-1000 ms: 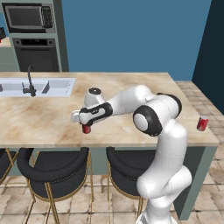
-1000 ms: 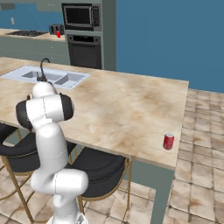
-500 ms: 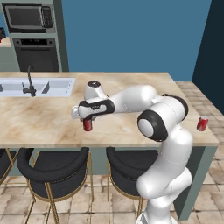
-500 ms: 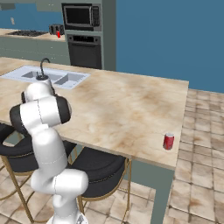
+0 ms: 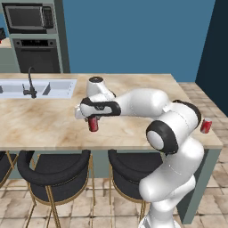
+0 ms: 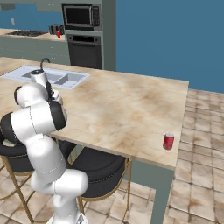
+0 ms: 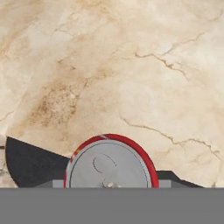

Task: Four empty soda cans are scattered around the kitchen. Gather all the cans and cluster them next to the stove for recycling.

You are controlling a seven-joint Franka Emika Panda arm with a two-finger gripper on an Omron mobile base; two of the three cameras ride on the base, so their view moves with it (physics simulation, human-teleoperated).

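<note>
Arm reaches left across the island counter (image 5: 133,89), hand pointing down. Gripper (image 5: 92,119) closed on a red can (image 5: 93,124), gripped near its top; the can hangs upright just over the marble, front half of the counter. Whether its base touches the surface I cannot tell. In the hand view the can's (image 7: 110,162) silvery top sits right at the bottom, dark fingers (image 7: 30,164) flanking it on either side, beige veined marble beyond.

Second can (image 5: 206,126) stands upright at the counter's far right corner, near the edge, well apart from the gripper. Same can (image 6: 168,141) in the right base view, close to the front right corner.

Sink (image 5: 40,87) with a dark faucet (image 5: 30,84) set into the counter, left of the hand.

Back wall: microwave (image 6: 82,16) above a built-in oven (image 6: 85,50). Left of them, on the rear counter, the stove (image 6: 25,33); a dark toaster (image 6: 55,29) beside it and a small red thing (image 6: 58,34) at the toaster, too small to be sure it is a can.

Two dark stools (image 5: 55,173) tucked under the island's near side.
</note>
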